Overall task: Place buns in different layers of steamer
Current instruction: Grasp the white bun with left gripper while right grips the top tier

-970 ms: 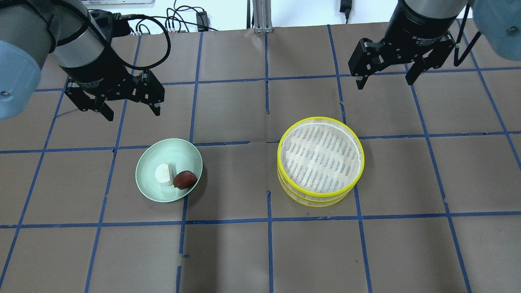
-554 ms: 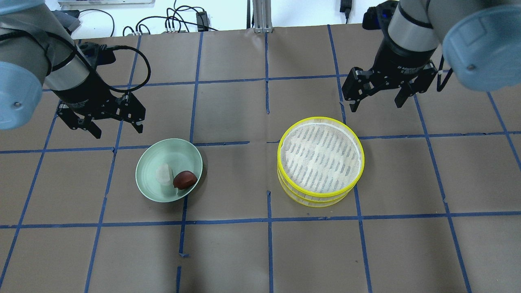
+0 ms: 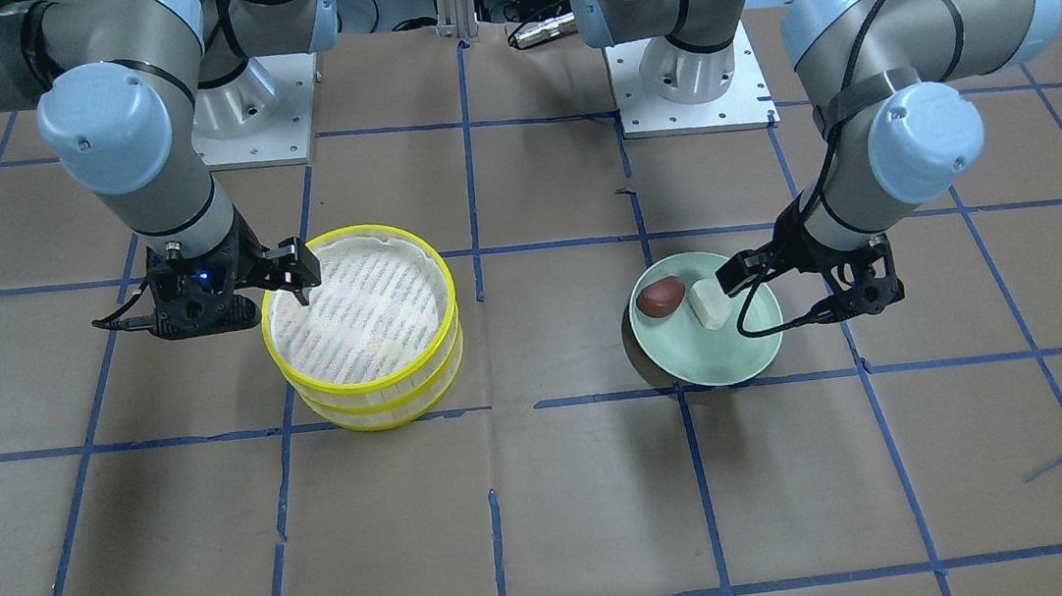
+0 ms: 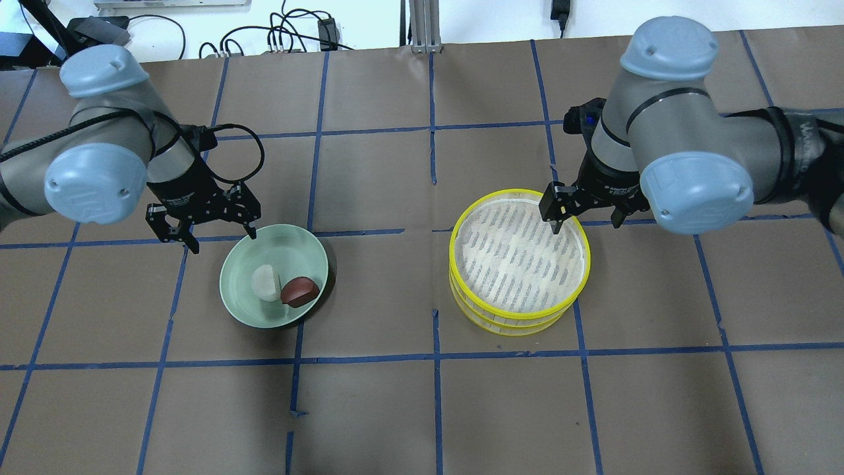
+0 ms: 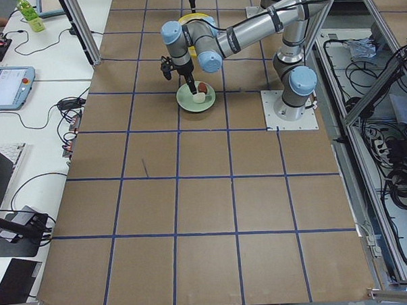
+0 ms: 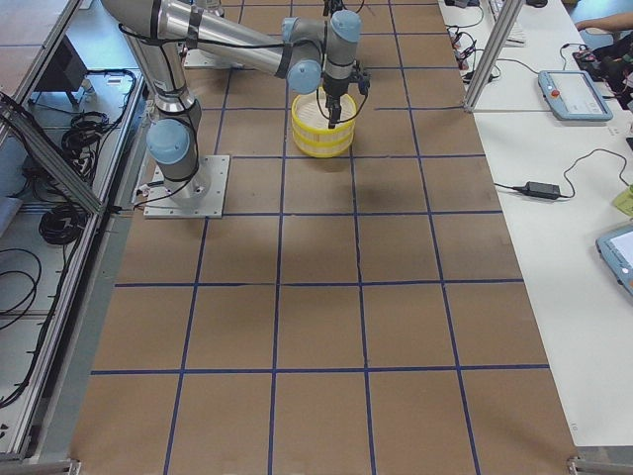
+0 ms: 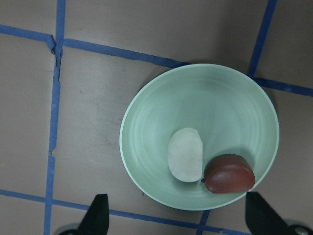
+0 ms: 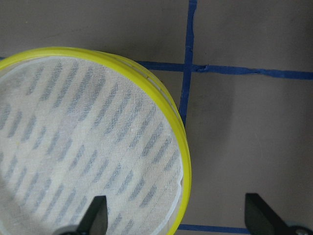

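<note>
The white bun [image 4: 266,282] and the reddish-brown bun [image 4: 300,291] lie side by side in a pale green plate [image 4: 283,251]. They also show in the left wrist view, white [image 7: 185,154] and brown [image 7: 230,173]. My left gripper [image 4: 221,236] is open and empty, high over the plate. The steamer layers [image 4: 517,254] stand stacked on each other, yellow-rimmed, the top one empty. My right gripper [image 4: 585,223] is open and empty, above the stack's right rim [image 8: 183,147].
Brown paper with blue tape grid lines covers the table [image 4: 395,409]. Cables and a metal post [image 4: 422,26] lie beyond the far edge. The arm bases [image 3: 690,74] stand on the robot's side.
Both arms have come down and toward the table's middle. My left gripper has moved to above the plate, my right gripper to the steamer's rim. Both stay open.
</note>
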